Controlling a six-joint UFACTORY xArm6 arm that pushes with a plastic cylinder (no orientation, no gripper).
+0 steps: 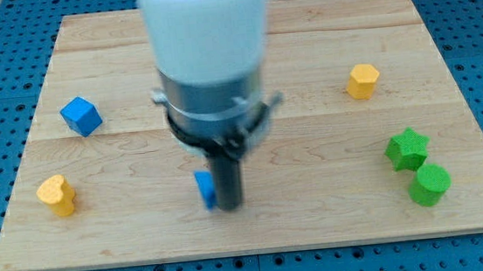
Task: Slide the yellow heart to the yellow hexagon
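The yellow heart lies near the board's lower left. The yellow hexagon sits at the upper right, far from the heart. My tip rests on the board at the lower middle, well to the right of the heart. It stands right beside a small blue block, which is partly hidden behind the rod; whether they touch I cannot tell.
A blue cube sits at the upper left, above the heart. A green star and a green round block stand close together at the lower right. The wooden board lies on a blue pegboard.
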